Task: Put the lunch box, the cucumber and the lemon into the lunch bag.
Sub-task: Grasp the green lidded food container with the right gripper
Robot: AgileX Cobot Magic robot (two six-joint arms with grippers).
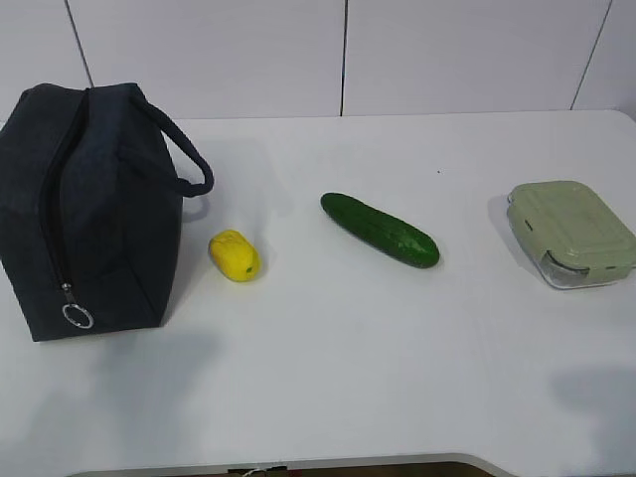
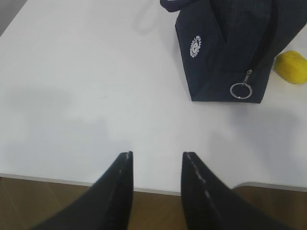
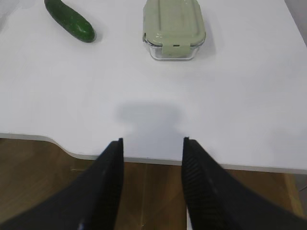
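Observation:
The navy lunch bag [image 1: 84,214] stands at the table's left, zipper shut, ring pull [image 1: 78,316] hanging at its near end. The yellow lemon [image 1: 235,255] lies just right of the bag. The dark green cucumber [image 1: 379,230] lies in the middle. The lunch box [image 1: 570,233] with its sage-green lid sits at the right. My left gripper [image 2: 156,155] is open and empty over the front edge, short of the bag [image 2: 230,52] and the lemon [image 2: 291,67]. My right gripper [image 3: 152,141] is open and empty over the front edge, short of the lunch box [image 3: 173,28] and the cucumber [image 3: 69,20].
The white table [image 1: 328,378] ends in a curved front edge [image 3: 72,152] with brown floor below. A white panelled wall stands behind the table. Neither arm shows in the exterior view.

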